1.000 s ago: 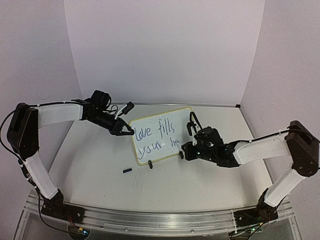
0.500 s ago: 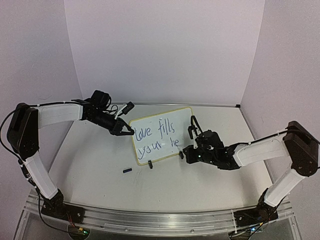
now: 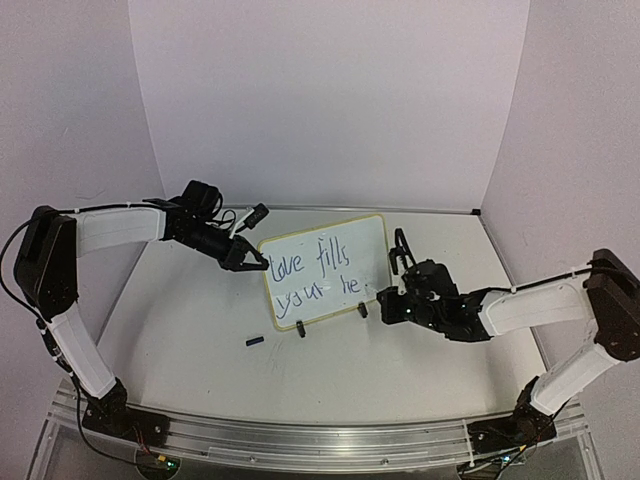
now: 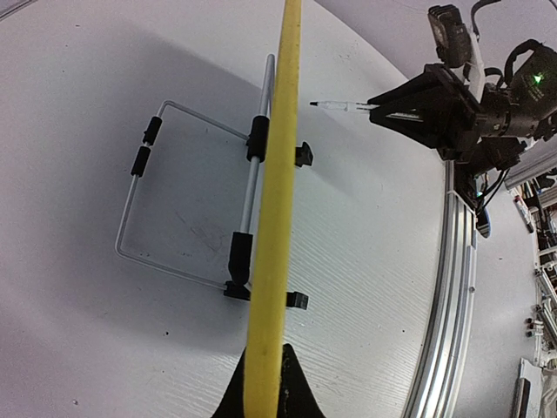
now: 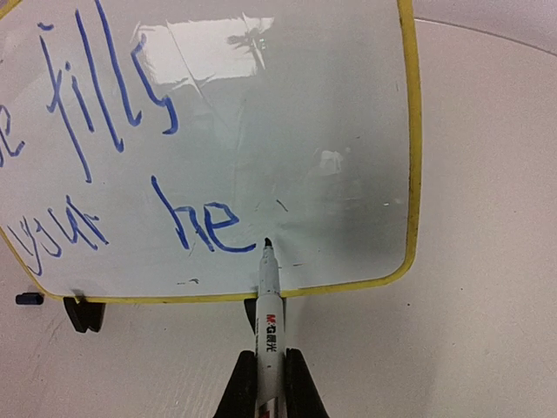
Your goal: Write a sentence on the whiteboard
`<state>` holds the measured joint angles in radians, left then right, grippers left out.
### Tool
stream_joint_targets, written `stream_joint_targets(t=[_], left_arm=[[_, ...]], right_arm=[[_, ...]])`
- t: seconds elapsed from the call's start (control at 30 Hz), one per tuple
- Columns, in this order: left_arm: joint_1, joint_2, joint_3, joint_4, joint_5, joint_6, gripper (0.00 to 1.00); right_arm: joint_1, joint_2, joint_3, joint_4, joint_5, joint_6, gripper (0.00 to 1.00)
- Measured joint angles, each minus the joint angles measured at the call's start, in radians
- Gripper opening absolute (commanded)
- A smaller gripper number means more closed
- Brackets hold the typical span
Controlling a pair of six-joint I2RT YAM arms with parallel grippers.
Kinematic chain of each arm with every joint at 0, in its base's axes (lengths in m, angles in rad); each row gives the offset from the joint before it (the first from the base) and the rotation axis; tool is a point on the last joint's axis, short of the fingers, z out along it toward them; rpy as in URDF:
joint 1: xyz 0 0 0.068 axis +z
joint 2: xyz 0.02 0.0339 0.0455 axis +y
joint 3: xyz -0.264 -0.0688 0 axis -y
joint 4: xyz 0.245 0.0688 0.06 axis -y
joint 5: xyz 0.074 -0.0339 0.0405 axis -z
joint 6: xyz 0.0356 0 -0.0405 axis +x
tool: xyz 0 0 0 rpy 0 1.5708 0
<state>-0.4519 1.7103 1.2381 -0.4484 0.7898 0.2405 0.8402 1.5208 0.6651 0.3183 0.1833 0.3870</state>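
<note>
Left gripper [image 4: 264, 383] pinches the upright whiteboard [image 3: 368, 245] by its yellow edge. Right gripper [image 5: 271, 370] clasps a marker [image 5: 269, 300], its tip near the blue sentence [image 5: 196, 225], "love fills your he".

The left arm [image 3: 115, 228] is stretched from its shoulder toward the left edge of the whiteboard [image 3: 368, 245], with the forearm angled slightly downward. The left gripper [image 3: 256, 265] is closed on that edge. In the left wrist view the whiteboard's yellow rim is seen pinched between the two dark fingers [image 4: 303, 399].

The right arm [image 3: 530, 305] is extended low toward the whiteboard's lower right corner. The right gripper [image 3: 385, 298] is clamped around a marker [image 5: 269, 305], whose tip is pointed at the whiteboard's face near that corner. Whether the tip touches cannot be told.
</note>
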Motion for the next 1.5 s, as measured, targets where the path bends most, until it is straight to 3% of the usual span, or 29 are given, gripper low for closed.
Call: stream_joint_targets(t=[0.4, 0.93, 1.17, 1.5], left_arm=[[-0.001, 0.000, 0.000, 0.000, 0.000, 0.000, 0.00], [-0.008, -0.002, 0.005, -0.006, -0.008, 0.013, 0.00], [-0.008, -0.002, 0.005, -0.006, -0.008, 0.014, 0.00], [-0.008, -0.002, 0.005, -0.006, -0.008, 0.015, 0.00]], right_arm=[[-0.023, -0.140, -0.021, -0.003, -0.023, -0.021, 0.00], [-0.218, -0.138, -0.061, 0.053, -0.385, -0.069, 0.00], [-0.262, -0.061, -0.054, 0.101, -0.532, -0.068, 0.00], [-0.281, -0.019, -0.053, 0.125, -0.586, -0.061, 0.00]])
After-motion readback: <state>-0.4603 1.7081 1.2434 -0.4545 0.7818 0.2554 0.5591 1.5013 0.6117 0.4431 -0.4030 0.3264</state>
